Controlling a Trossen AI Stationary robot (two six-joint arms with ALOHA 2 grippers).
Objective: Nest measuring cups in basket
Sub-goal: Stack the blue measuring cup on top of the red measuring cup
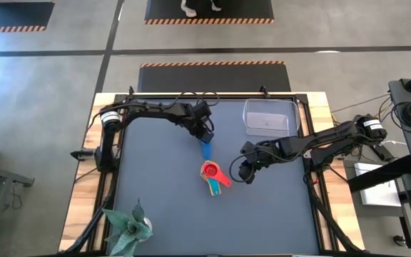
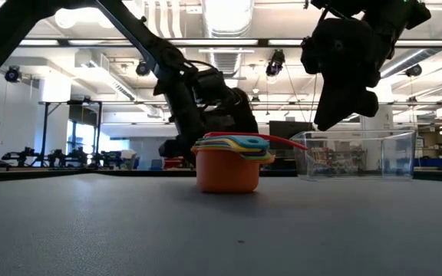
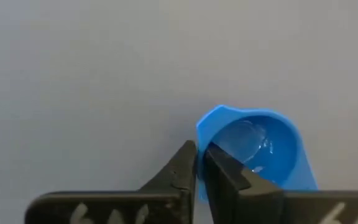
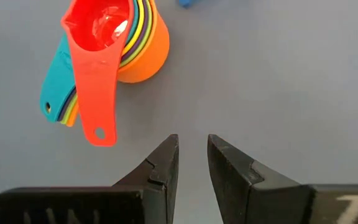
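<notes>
Looking down on the table, you find your left gripper [image 3: 201, 163] clenched on the rim of the blue cup [image 3: 253, 152], which sits on the grey mat [image 1: 163, 185] just beyond the stack of nested cups [image 1: 214, 177]. That stack rests near the mat's middle, red cup [image 4: 95, 34] uppermost, orange cup [image 2: 227, 170] at the bottom. Your right gripper [image 4: 192, 163] hangs above the mat beside the stack, fingers slightly parted, holding nothing. The clear basket [image 1: 270, 116] stands at the far right corner, well apart from the cups.
</notes>
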